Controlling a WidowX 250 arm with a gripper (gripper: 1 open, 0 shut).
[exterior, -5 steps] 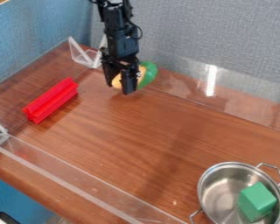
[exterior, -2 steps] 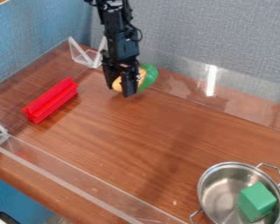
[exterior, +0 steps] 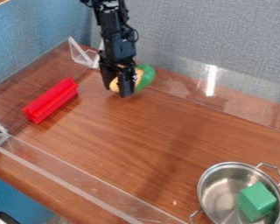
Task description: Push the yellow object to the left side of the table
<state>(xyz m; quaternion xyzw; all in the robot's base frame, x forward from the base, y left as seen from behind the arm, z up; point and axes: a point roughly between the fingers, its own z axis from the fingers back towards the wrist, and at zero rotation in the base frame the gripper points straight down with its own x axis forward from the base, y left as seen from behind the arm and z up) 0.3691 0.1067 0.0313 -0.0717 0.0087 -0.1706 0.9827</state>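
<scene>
Yellow object (exterior: 130, 78) sits at the table's (exterior: 143, 149) far edge near the back wall; we see the gripper (exterior: 122, 84) against it, fingers narrowly apart, grip unclear.

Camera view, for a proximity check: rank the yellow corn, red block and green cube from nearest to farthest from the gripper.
1. Yellow corn, right at the gripper, partly behind its fingers.
2. Red block, off to the picture's left.
3. Green cube, in the metal pot at bottom right.
</scene>
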